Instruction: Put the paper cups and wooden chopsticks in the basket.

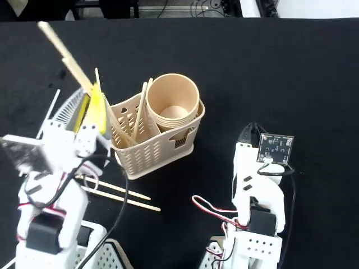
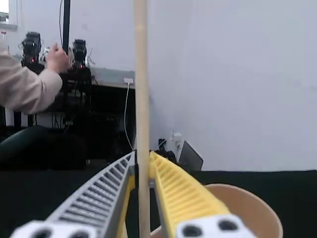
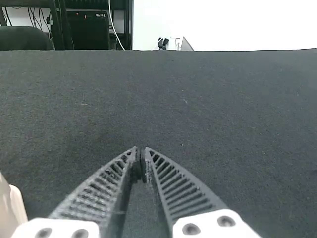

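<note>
A cream slotted basket (image 1: 154,151) stands mid-table with stacked paper cups (image 1: 173,103) in one compartment and several wooden chopsticks (image 1: 137,117) in the other. My left gripper (image 1: 90,98), with a yellow finger and a white finger, is shut on two wooden chopsticks (image 1: 64,53) that point up and away, just left of the basket. In the left wrist view those chopsticks run upright between the fingers (image 2: 178,188), with a cup rim (image 2: 247,203) beyond. Two more chopsticks (image 1: 120,196) lie on the table near the left arm's base. My right gripper (image 3: 140,156) is shut and holds nothing over bare cloth.
The table is covered in black cloth (image 1: 269,73). The right arm (image 1: 255,185) stands to the right of the basket. A person's sleeve and hand (image 2: 29,84) show in the room behind, away from the table.
</note>
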